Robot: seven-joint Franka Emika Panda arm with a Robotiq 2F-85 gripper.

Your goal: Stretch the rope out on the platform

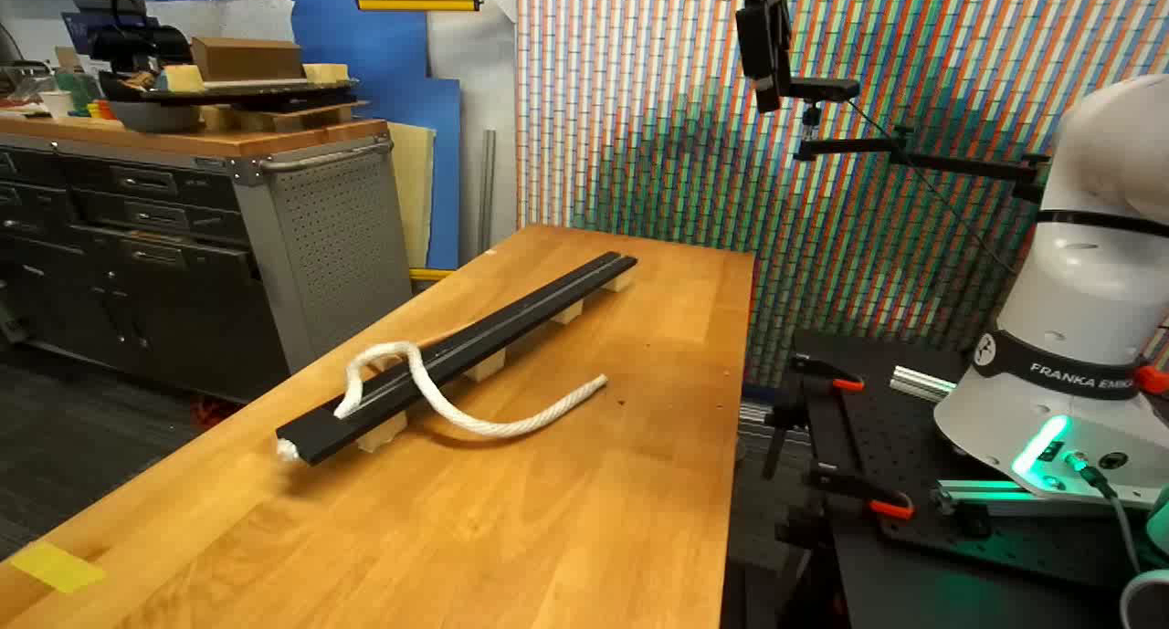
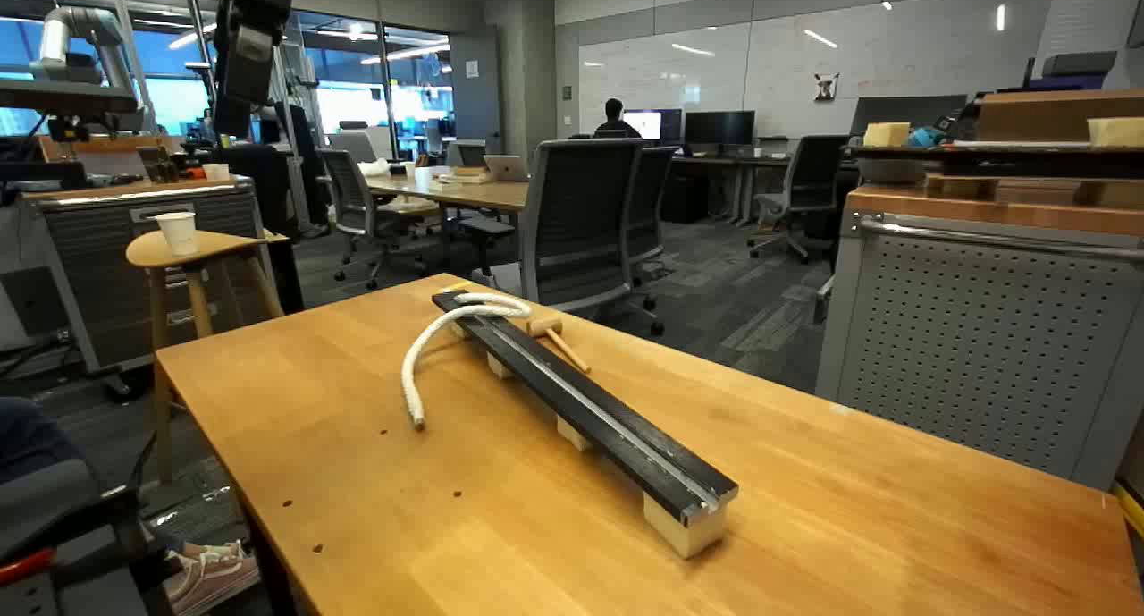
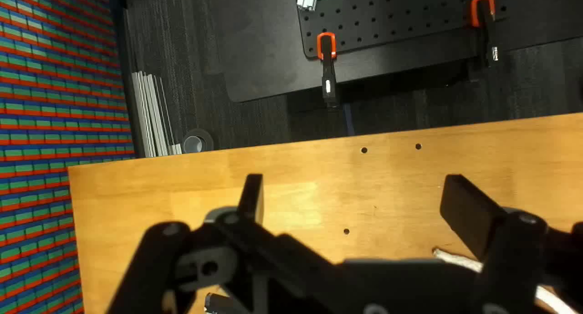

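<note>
Pre-grab stage, I'd say: tool [image 3: 353,199] spread wide, nothing in it. Rope [image 1: 498,429] is draped across the bar [image 1: 511,325], left of centre in an exterior view, free end [image 1: 592,387] on the table [image 1: 566,519]. Next, probably reach down, pinch that end and pull it straight.

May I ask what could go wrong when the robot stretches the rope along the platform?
The rope is looped across the platform near one end, so pulling might drag it off. The platform sits on separate blocks, so a sideways tug could shift it. The mallet beside it might get knocked.
</note>
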